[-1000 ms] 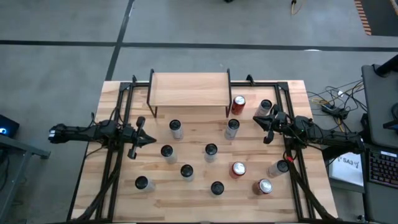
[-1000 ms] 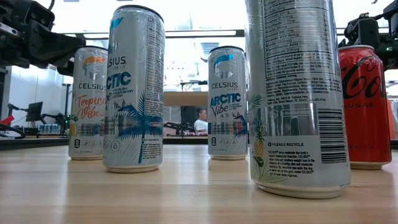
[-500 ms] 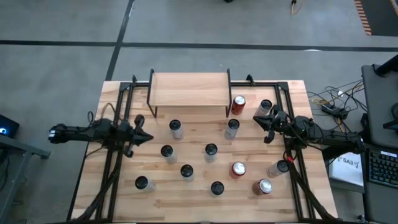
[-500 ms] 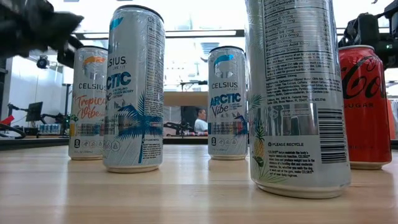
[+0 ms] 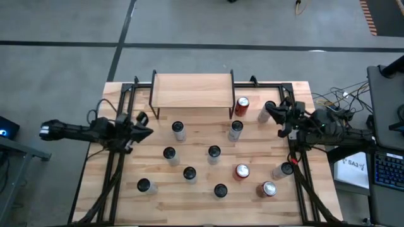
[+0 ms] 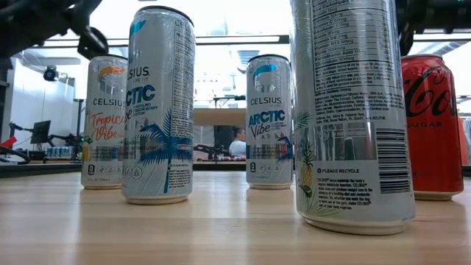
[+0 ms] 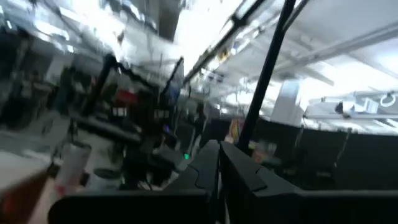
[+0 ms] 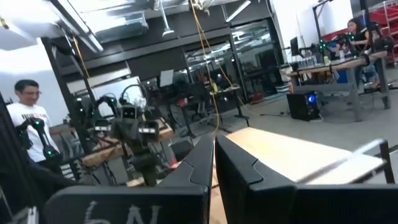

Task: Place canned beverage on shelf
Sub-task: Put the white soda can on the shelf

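Nearest the front edge of the desk [image 5: 126, 208] stand a dark-topped can [image 5: 144, 185], another dark-topped can [image 5: 219, 190] and a silver-topped can [image 5: 269, 188]. All are upright, so each long axis points straight up. A row back are a red can [image 5: 242, 171], a tilted-looking can [image 5: 282, 169] by the right frame rail, and three more in the middle.

Farther back, at about mid-depth, the two arms come in from the sides. The left gripper [image 5: 144, 131] has its fingers pressed together and holds nothing. It hangs over the left part of the desk, with the nearest can [image 5: 178, 130] just to its right. The right gripper [image 5: 273, 114] is likewise closed and empty. It sits close to a light can [image 5: 266, 111] and near the second red can [image 5: 242, 105].

Farthest back is the shelf [image 5: 191, 90], its wooden top bare, centred along the far edge.

The right arm looks better placed: the cans by it stand just beside the shelf's right end, so a pick there means a short carry leftward and back. Either gripper must open first.
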Motion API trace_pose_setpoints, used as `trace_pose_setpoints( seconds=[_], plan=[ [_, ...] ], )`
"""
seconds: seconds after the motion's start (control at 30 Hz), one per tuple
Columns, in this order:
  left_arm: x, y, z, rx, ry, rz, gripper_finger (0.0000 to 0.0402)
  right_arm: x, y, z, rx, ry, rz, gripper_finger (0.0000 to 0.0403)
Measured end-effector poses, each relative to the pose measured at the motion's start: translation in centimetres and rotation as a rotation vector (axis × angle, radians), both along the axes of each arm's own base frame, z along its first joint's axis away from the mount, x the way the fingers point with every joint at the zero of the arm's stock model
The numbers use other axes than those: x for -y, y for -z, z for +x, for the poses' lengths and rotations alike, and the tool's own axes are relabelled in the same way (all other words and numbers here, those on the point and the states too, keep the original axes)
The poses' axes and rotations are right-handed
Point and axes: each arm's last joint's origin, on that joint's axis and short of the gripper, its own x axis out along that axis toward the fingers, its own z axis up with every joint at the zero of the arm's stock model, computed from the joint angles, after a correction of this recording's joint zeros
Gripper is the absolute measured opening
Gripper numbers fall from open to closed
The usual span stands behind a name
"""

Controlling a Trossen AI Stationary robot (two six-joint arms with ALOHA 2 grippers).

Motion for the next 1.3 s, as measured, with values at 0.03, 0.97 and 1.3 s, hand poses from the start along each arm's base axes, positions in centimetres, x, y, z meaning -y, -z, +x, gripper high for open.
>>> trace_pose_setpoints(
  seconds=[0.03,0.97,1.3],
  plan=[
    [0.0,-0.5,0.4,-0.017,0.002,0.003,0.0,0.0,-0.7,0.1,-0.014,0.0,0.002,0.0009],
    [0.3,-7.5,9.1,-0.743,-0.122,0.183,0.0,0.8,-5.5,3.7,-0.468,0.109,0.137,0.0009],
    [0.6,-6.4,12.6,-0.902,-0.096,0.284,0.0,0.8,-5.6,3.7,-0.469,0.108,0.126,0.0009]
  ],
)
